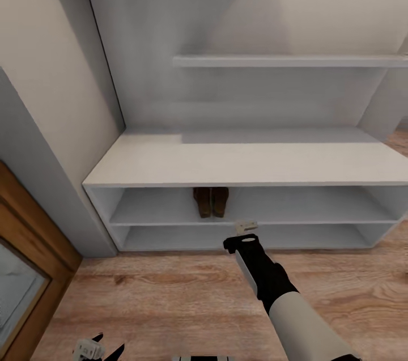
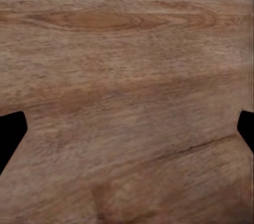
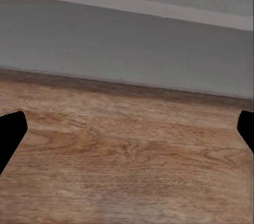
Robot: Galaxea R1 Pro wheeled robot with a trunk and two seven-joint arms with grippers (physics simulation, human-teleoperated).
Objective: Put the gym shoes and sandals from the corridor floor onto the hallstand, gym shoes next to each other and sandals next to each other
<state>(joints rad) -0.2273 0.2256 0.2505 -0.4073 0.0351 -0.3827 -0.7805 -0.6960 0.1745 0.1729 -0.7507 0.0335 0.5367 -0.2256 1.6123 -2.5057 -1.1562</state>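
Head view: brown leather sandals (image 1: 211,201), shelved.

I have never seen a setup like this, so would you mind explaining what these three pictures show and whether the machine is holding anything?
This is a simulated two-armed robot on wheels. The large picture looks down from its head at a pale hallstand. Two brown sandals sit side by side on its upper shoe shelf. The black and white right arm reaches toward the rack, ending in the right hand. The left hand hangs low near the picture's bottom edge. The two small pictures come from cameras at each wrist. Both look at the wooden corridor floor, with dark fingertips spread wide at the edges and nothing between them, so both hands are empty.
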